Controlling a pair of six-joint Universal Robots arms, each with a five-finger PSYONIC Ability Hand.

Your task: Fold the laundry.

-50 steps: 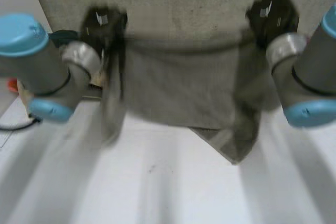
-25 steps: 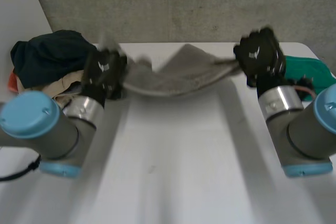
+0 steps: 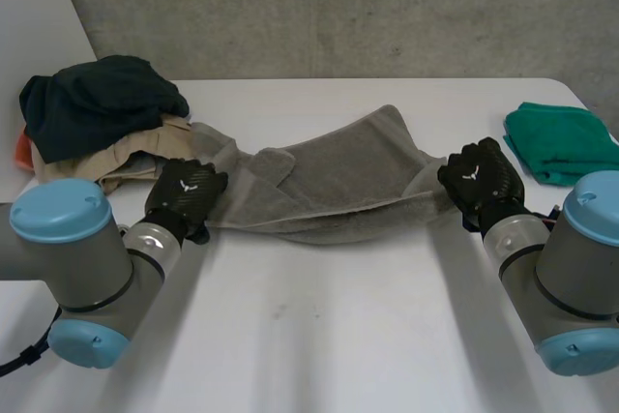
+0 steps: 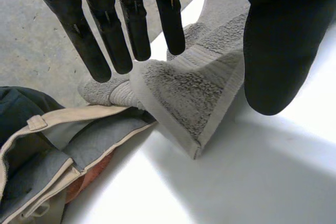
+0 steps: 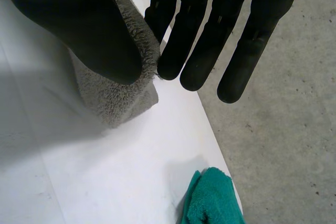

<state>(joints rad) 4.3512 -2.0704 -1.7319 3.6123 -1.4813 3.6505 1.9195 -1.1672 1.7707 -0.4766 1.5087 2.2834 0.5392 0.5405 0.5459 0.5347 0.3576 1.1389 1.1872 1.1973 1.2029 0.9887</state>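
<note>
A grey towel (image 3: 329,186) lies in a loose long band across the middle of the white table (image 3: 319,336). My left hand (image 3: 184,195) is at its left end. In the left wrist view that hand (image 4: 105,30) is open, fingers straight and thumb apart, and the towel's corner (image 4: 189,87) lies flat on the table beneath it, free of the hand. My right hand (image 3: 481,179) is at the towel's right end. In the right wrist view its thumb (image 5: 79,19) presses the towel's edge (image 5: 115,103) against straight fingers, so it pinches the cloth.
A pile of dark, beige and orange clothes (image 3: 97,108) sits at the back left, close to my left hand; it lies beside the towel's corner (image 4: 47,145). A folded green cloth (image 3: 556,142) lies at the right edge, beyond my right hand (image 5: 212,200).
Both hands came down and toward me, laying the raised towel on the table. The left hand opened and let go of its corner. The right hand kept its pinch.
</note>
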